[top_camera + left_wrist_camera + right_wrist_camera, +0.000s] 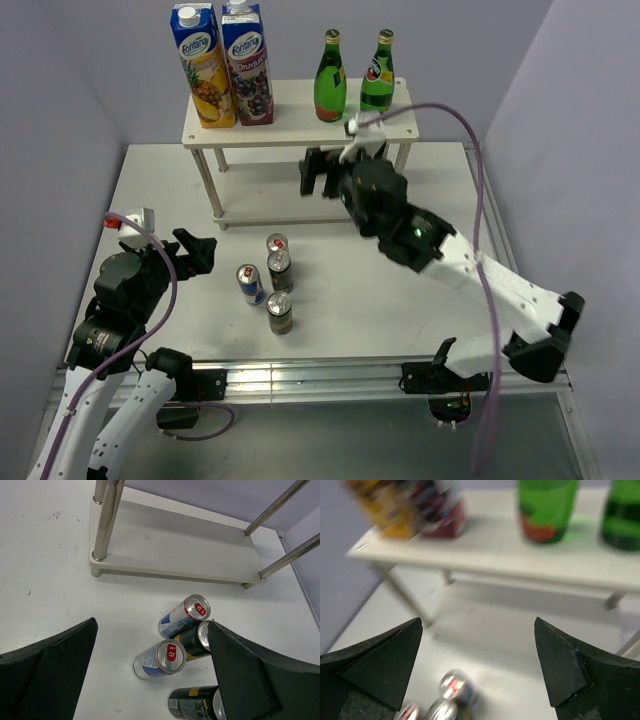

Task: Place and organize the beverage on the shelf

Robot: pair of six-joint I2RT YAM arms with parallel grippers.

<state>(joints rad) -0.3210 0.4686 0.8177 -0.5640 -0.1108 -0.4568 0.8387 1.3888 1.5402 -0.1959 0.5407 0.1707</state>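
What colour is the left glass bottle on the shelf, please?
That left glass bottle is green, clearest in top external view.

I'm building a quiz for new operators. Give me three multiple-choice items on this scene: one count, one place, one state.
1. How many cans stand on the table? A) two B) four C) six
2. Where are the green bottles? A) top board of the shelf B) lower board C) table
3. The right gripper is: A) shut on a can B) shut on a bottle C) open, empty
Answers: 1 B, four cluster before the shelf; 2 A, beside the cartons; 3 C, jaws wide, nothing between.
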